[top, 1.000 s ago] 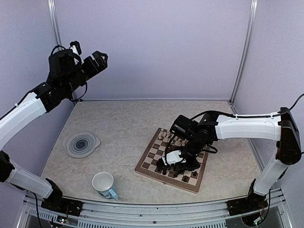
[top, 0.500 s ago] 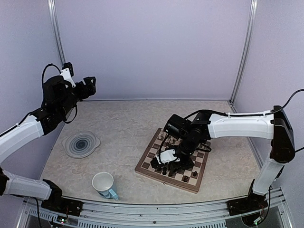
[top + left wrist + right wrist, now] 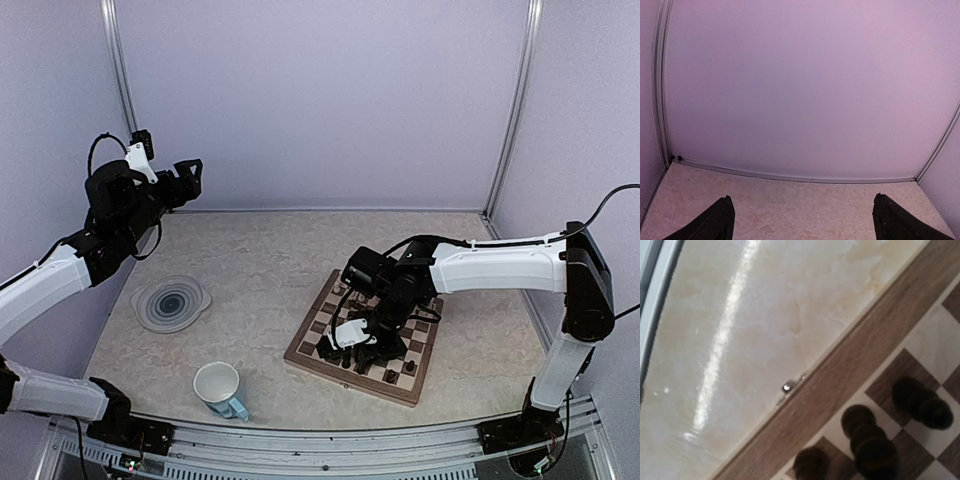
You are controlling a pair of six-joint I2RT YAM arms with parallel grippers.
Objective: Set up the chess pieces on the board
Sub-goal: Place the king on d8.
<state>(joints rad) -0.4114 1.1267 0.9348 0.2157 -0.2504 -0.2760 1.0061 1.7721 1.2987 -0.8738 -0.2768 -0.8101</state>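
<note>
The board is checkered brown and cream, tan-bordered, the chess pieces dark, the plate grey-swirled.

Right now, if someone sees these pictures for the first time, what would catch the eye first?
The right gripper, shut, sits low over the board at centre-right, among dark pieces. The left gripper hangs open, high at far left, facing the back wall. A plate and a mug lie left of the board.
</note>
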